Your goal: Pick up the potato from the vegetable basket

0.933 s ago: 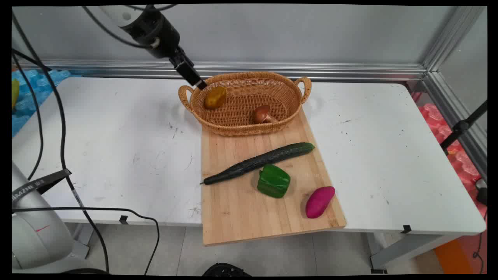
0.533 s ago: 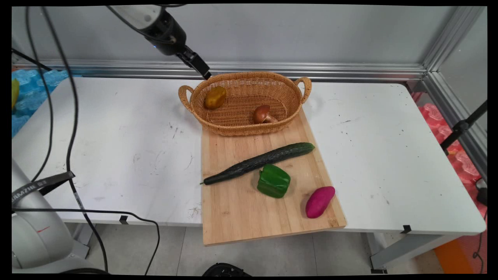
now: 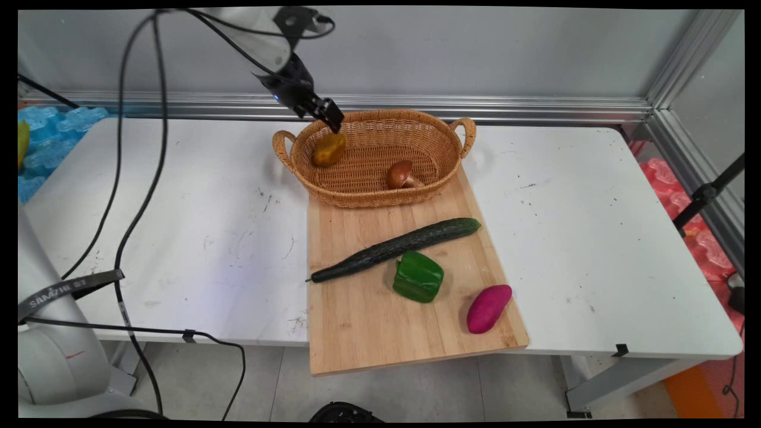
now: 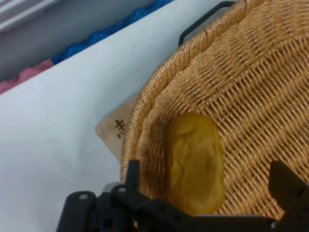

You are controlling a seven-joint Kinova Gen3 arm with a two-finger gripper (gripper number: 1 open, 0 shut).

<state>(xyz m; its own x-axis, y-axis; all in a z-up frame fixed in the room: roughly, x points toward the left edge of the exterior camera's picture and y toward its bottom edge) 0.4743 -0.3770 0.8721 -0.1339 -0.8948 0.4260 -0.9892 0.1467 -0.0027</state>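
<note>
The tool [image 3: 334,122] hangs over the back-left rim of the wicker basket [image 3: 437,178], its fingers spread apart and holding nothing. In the hand view the two fingertips [image 4: 285,179] stand wide on either side of a yellow-brown potato [image 4: 195,162], which lies on the weave of the basket [image 4: 260,72] just below them, apart from both tips.

In the main view that potato [image 3: 329,148] sits at about 9 o'clock inside the basket, close to the left handle. A brown mushroom [image 3: 402,175] lies at about 5 o'clock in the same basket, well apart from the potato.

The basket stands on the far end of a wooden cutting board [image 3: 368,333], which rests on the white desk [image 3: 178,208] and overhangs its near edge. Outside the basket, on the board toward 6 o'clock, lie a long dark cucumber [image 3: 395,248] set diagonally, a green bell pepper [image 3: 418,276] just beside it, and a purple sweet potato [image 3: 488,308] near the board's near-right corner.

So two items lie in the basket and three on the board.
</note>
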